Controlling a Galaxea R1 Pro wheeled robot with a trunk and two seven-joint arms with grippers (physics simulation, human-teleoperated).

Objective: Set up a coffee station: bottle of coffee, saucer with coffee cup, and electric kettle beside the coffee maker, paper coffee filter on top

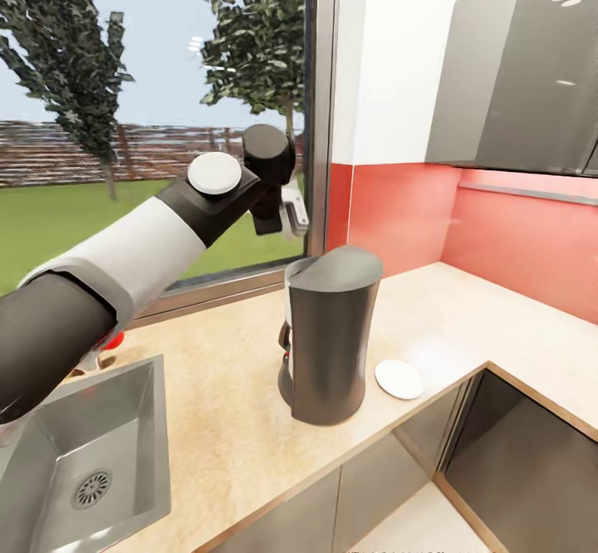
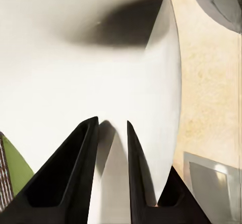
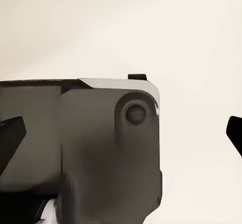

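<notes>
The dark grey coffee maker (image 1: 328,337) stands on the beige countertop (image 1: 216,403), and its top (image 2: 222,2) shows in the left wrist view. A white saucer (image 1: 399,379) lies right beside it on the counter. My left gripper (image 1: 285,219) is raised above and behind the coffee maker, near the window, shut on a white paper coffee filter (image 2: 75,72); the black fingers (image 2: 83,173) pinch the filter's wall. In the head view the filter (image 1: 296,214) is a pale sliver at the fingers. My right gripper (image 3: 121,133) is open, fingertips spread wide, with a dark grey body in front of it.
A steel sink (image 1: 79,453) is set into the counter at the left, with a small red thing (image 1: 113,340) behind it. Dark wall cabinets (image 1: 515,80) hang over the red backsplash (image 1: 498,237) at the right. The counter turns a corner at the right.
</notes>
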